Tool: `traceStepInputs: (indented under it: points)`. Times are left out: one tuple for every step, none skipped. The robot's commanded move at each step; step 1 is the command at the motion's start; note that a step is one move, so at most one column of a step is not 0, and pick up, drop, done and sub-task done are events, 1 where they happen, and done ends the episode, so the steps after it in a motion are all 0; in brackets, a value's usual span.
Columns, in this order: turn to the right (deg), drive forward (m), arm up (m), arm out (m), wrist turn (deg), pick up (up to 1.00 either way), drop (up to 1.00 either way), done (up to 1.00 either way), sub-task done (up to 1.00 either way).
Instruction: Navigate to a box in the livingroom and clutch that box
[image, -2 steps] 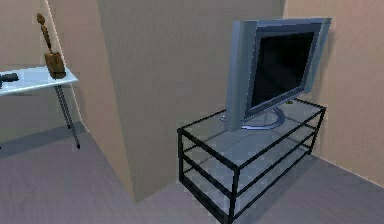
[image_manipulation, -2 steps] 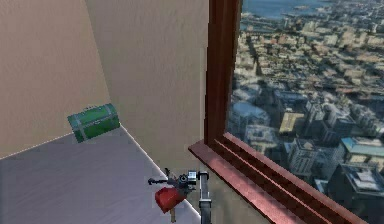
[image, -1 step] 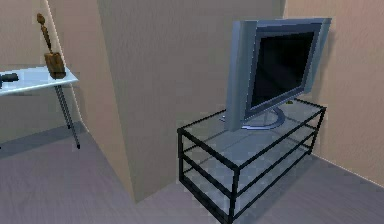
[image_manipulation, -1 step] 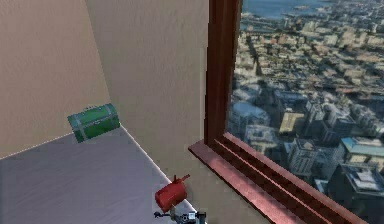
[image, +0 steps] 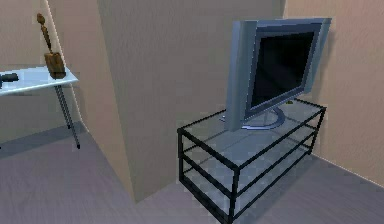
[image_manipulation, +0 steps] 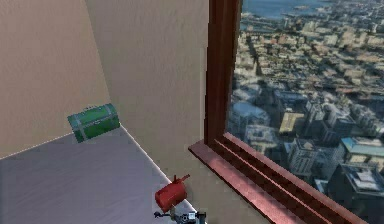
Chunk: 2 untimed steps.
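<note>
Likely mid-approach to green box (image_manipulation: 93, 122) at ten o'clock from pincer (image_manipulation: 170, 211), grip impossible to tell; next, driving nearer, reaching.

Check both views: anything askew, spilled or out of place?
A green box sits tilted on the floor against the wall in the arm side view. A red cylinder-like thing is tilted near the window sill.

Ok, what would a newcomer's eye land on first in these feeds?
Most likely the big window with its city view across the arm side view's right, then the flat-screen television on a glass-shelved stand at the forward view's right. After that, the green box on the floor by the wall, at the arm side view's left.
</note>
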Motion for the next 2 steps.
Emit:
traceStepInputs:
  points:
    - [0.0,0.0,0.1,0.0,0.0,0.0,0.0,0.0,0.0]
    - [0.0,0.0,0.0,0.0,0.0,0.0,0.0,1.0,0.0]
